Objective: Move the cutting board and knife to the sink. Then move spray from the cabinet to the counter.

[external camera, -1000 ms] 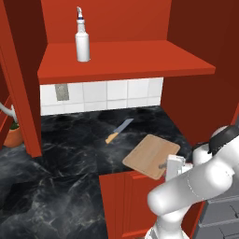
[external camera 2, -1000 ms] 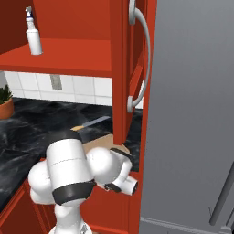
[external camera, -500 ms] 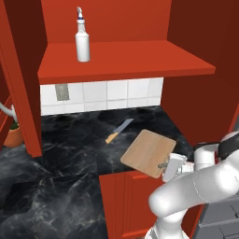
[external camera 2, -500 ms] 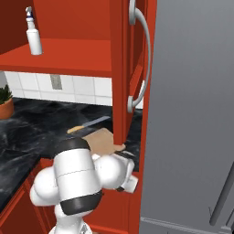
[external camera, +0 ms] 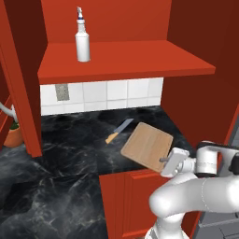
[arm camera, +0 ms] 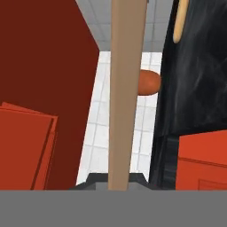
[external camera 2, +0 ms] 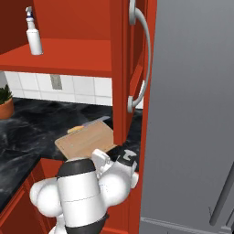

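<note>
**Board gripped at the counter's front right corner**

Gripper [external camera: 164, 160] clenched on the near edge of the cutting board [external camera: 147, 145]; jaws closed tight on the wood. In the hand view the cutting board [arm camera: 126, 88] runs edge-on up the middle as a narrow tan strip from between the finger tips. Board tilted, its far part over the counter [external camera: 70, 149], its near end raised past the front edge at the right corner.

Knife [external camera: 118, 130] lies flat on the counter just behind the board's left far corner, orange handle toward the front left, blade toward the tiled back wall; apart from the board.

Spray [external camera: 82, 35] stands upright on the cabinet [external camera: 126, 63] shelf, toward its left end. From the right base view the spray [external camera 2: 33, 32] shows at upper left.

Potted plant [external camera: 16, 134] at the counter's far left edge.
</note>
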